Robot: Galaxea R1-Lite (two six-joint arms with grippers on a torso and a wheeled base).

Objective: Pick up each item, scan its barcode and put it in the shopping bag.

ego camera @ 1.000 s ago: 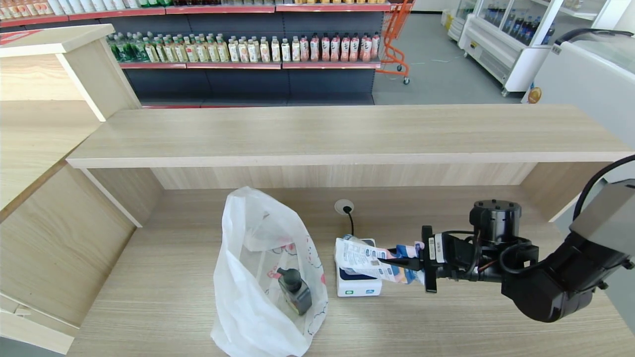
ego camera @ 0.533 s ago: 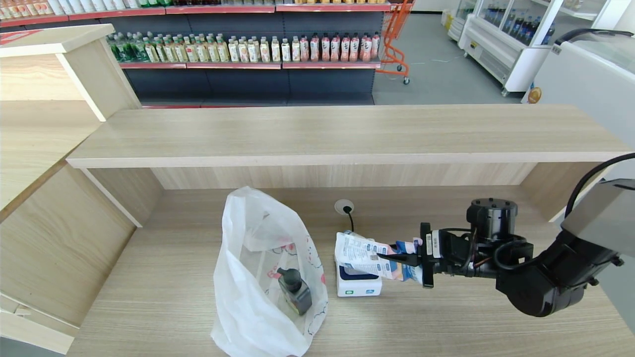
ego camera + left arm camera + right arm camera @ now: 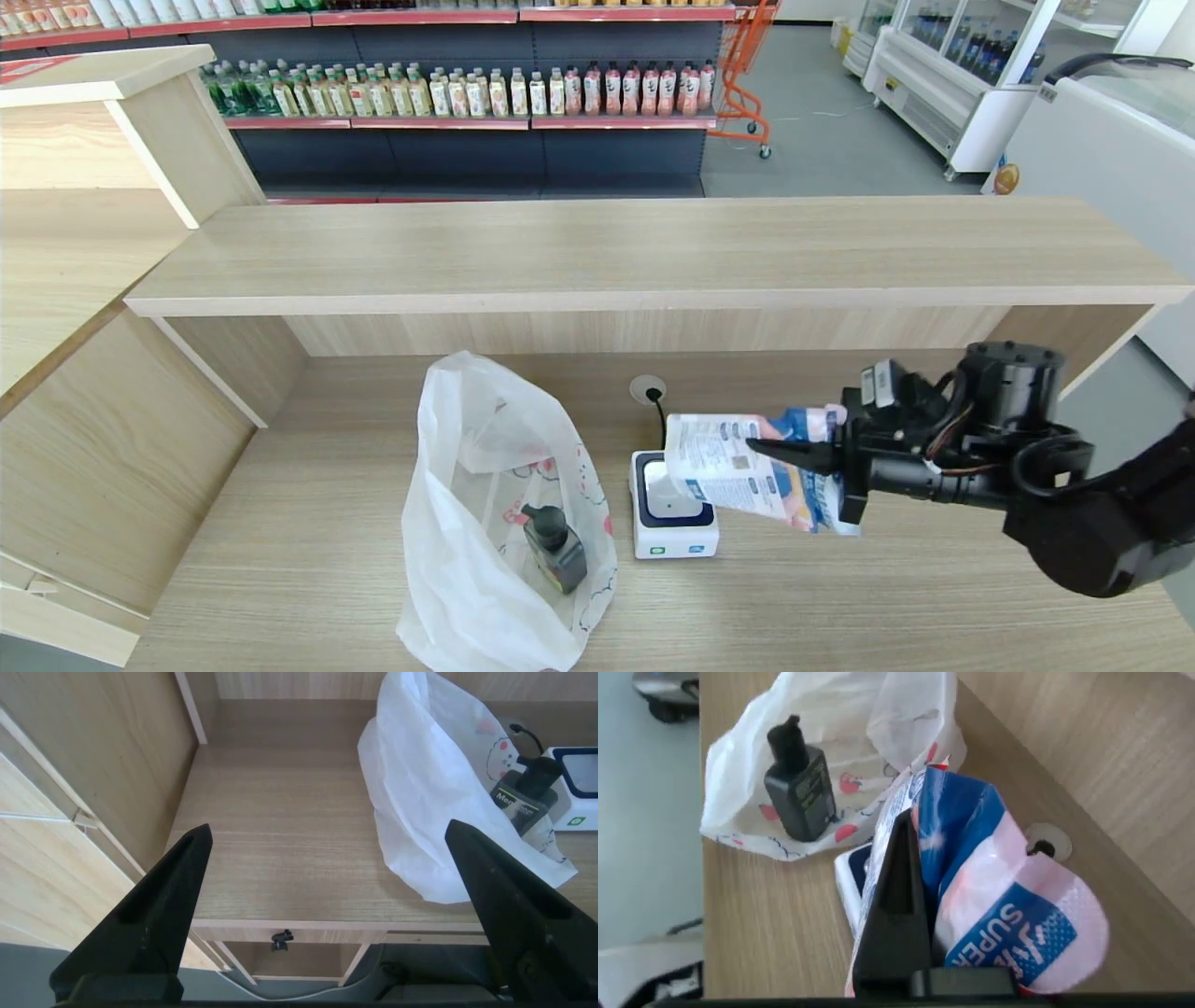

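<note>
right claw [image 3: 766, 462] clamped on the floppy pouch [image 3: 719, 471]; its drooping end hangs over the white device just beyond the claw.

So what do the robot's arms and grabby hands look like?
The right arm is chunky and black, with a round drum-shaped joint, looping black cables and white stickers near the right gripper, whose fingers are thin and pointed. The left gripper has two broad, flat black fingers.
</note>
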